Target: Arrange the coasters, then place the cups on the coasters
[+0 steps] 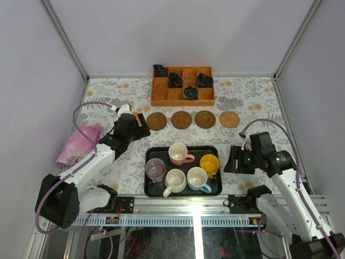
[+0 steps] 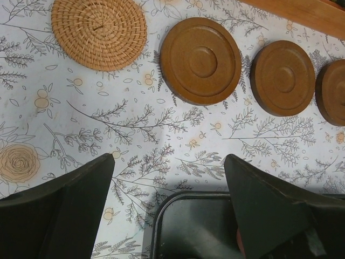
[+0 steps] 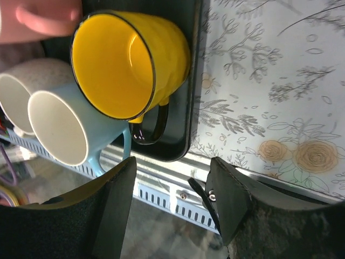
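Observation:
Three dark brown coasters (image 1: 157, 121) (image 1: 181, 119) (image 1: 205, 118) and a tan woven coaster (image 1: 229, 118) lie in a row behind the black tray (image 1: 205, 150). Another woven coaster (image 2: 99, 32) lies left of the brown ones (image 2: 200, 60), mostly under my left gripper (image 1: 137, 123) in the top view. That gripper (image 2: 170, 159) hangs open and empty behind the tray's far left corner (image 2: 161, 216). Pink (image 1: 178, 154), yellow (image 1: 209, 163), mauve (image 1: 155, 169), white (image 1: 175, 181) and light blue (image 1: 197, 178) cups stand on the tray. My right gripper (image 1: 233, 160) (image 3: 172, 164) is open and empty, just right of the yellow cup (image 3: 126, 59).
An orange wooden box (image 1: 182, 86) with dark bundles in its compartments stands behind the coasters. A pink cloth (image 1: 81, 144) lies at the left edge. A metal rail (image 3: 161, 194) runs along the near table edge, below the tray rim (image 3: 183, 135).

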